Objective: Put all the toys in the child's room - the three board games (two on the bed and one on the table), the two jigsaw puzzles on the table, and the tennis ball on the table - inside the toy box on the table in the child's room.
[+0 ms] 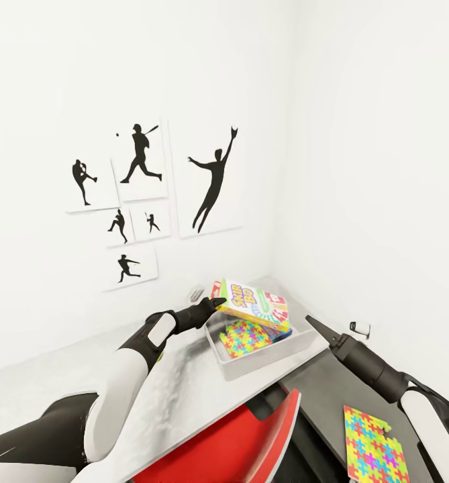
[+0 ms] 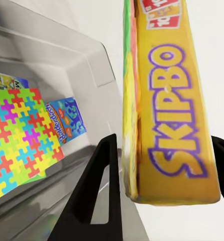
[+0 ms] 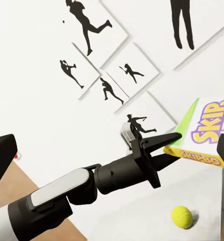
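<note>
My left gripper (image 1: 219,303) is shut on the near edge of the yellow "SKIP BO" board game (image 1: 254,304), holding it tilted over the far side of the light grey toy box (image 1: 298,343). In the left wrist view its fingers (image 2: 104,175) clamp the game (image 2: 167,115). Inside the toy box (image 2: 67,55) lie a jigsaw puzzle (image 2: 16,135) and a light blue board game (image 2: 67,118). A second jigsaw puzzle (image 1: 375,446) lies on a dark surface at the lower right. The tennis ball (image 3: 182,217) rests on the table under the left arm. My right gripper (image 1: 316,325) hangs open right of the toy box.
The pale table (image 1: 177,389) runs into a white corner, and sports silhouette pictures (image 1: 143,201) hang on the wall behind it. A red chair (image 1: 251,436) stands at the table's front edge. A lower dark grey desk (image 1: 325,396) adjoins at the right.
</note>
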Robot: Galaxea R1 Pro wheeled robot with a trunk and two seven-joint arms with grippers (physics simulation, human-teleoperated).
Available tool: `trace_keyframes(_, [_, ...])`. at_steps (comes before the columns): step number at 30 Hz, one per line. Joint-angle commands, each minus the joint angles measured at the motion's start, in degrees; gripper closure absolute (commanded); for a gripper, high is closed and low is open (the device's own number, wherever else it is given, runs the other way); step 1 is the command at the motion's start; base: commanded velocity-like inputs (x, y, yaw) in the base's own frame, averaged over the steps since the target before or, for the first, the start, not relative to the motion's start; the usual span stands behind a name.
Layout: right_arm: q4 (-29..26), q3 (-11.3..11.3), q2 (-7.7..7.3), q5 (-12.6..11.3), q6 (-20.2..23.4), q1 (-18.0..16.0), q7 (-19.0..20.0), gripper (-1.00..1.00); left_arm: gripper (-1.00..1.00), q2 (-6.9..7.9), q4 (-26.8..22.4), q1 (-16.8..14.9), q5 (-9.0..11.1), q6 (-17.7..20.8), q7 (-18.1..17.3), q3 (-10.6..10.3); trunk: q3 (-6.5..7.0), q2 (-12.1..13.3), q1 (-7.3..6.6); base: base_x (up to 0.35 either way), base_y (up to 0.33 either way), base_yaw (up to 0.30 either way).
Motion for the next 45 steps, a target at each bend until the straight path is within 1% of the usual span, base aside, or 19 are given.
trace_keyframes(1, [0.0,0.0,0.02,-0.4,0.4,0.0,0.0,-1.0,1.0,-0.04,0.0,0.0,0.2,0.5,0.0,0.4,-0.1,-0.1,0.03,0.0,0.0,-0.018])
trace_keyframes(22, [-0.1,0.0,0.08,-0.4,0.3,0.0,0.0,-1.0,1.0,-0.04,0.0,0.0,0.2,0.5,-0.3,0.4,-0.12,-0.1,0.03,0.0,0.0,-0.002])
trace_keyframes(33, [-0.1,0.1,0.15,-0.3,0.3,0.0,-0.1,-1.0,1.0,-0.04,0.0,0.0,0.3,1.2,-6.6,0.1,-0.12,-0.1,0.03,0.0,0.0,0.0])
trace_keyframes(45, [-0.1,0.1,0.15,-0.3,0.3,0.0,-0.1,-1.0,1.0,-0.04,0.0,0.0,0.7,2.7,-10.7,0.2,-0.12,-0.1,0.03,0.0,0.0,0.0])
